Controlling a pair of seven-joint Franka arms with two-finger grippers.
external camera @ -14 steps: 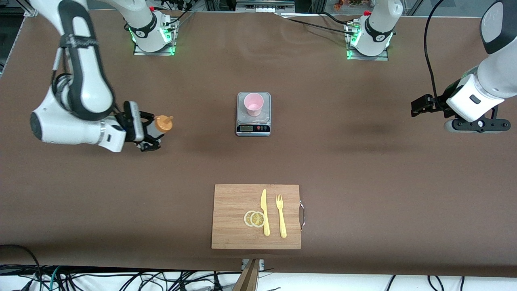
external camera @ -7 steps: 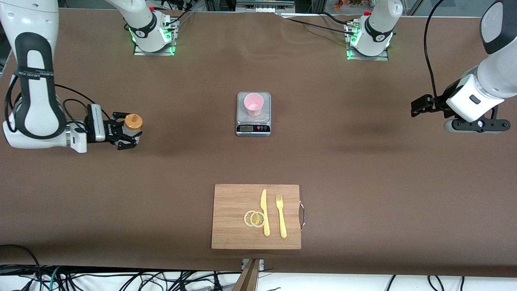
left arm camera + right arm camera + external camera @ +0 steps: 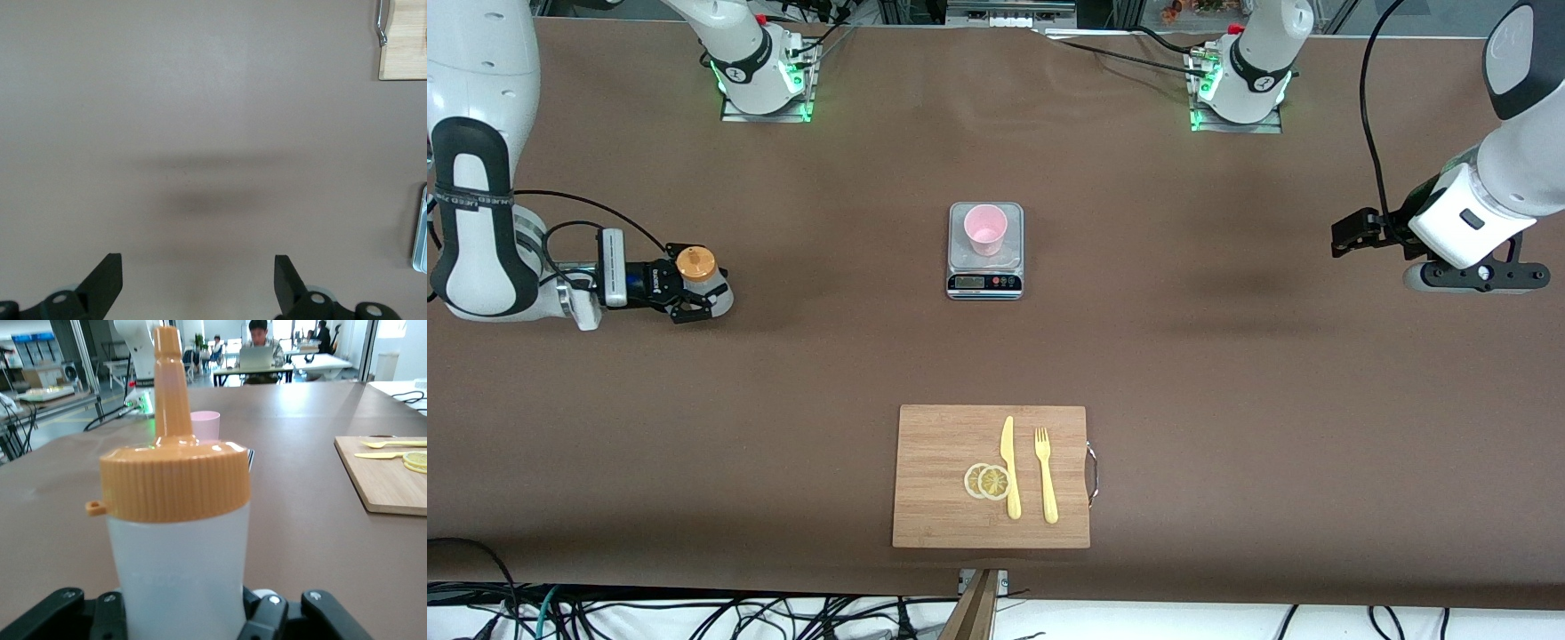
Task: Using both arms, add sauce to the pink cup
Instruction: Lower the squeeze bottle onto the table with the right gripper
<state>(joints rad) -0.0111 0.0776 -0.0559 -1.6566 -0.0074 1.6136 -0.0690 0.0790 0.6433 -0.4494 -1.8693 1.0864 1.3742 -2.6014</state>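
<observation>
The sauce bottle (image 3: 696, 265), whitish with an orange nozzle cap, is held upright near the right arm's end of the table. My right gripper (image 3: 692, 288) is shut on its body from the side, well above the table. In the right wrist view the bottle (image 3: 179, 540) fills the middle between the fingers (image 3: 263, 620). The pink cup (image 3: 985, 228) stands on the grey scale (image 3: 984, 283) at the table's middle, well apart from the bottle, and also shows in the right wrist view (image 3: 205, 425). My left gripper (image 3: 1348, 235) is open and empty, held over the left arm's end of the table, waiting.
A wooden cutting board (image 3: 991, 476) lies near the front camera's edge of the table, bearing a yellow knife (image 3: 1009, 467), a yellow fork (image 3: 1046, 476) and lemon slices (image 3: 987, 481). The board's corner (image 3: 403, 47) and the scale's edge (image 3: 420, 230) show in the left wrist view.
My right arm carried the sauce bottle away from the scale toward its own end of the table and lower, turning it upright. The left arm has not moved.
</observation>
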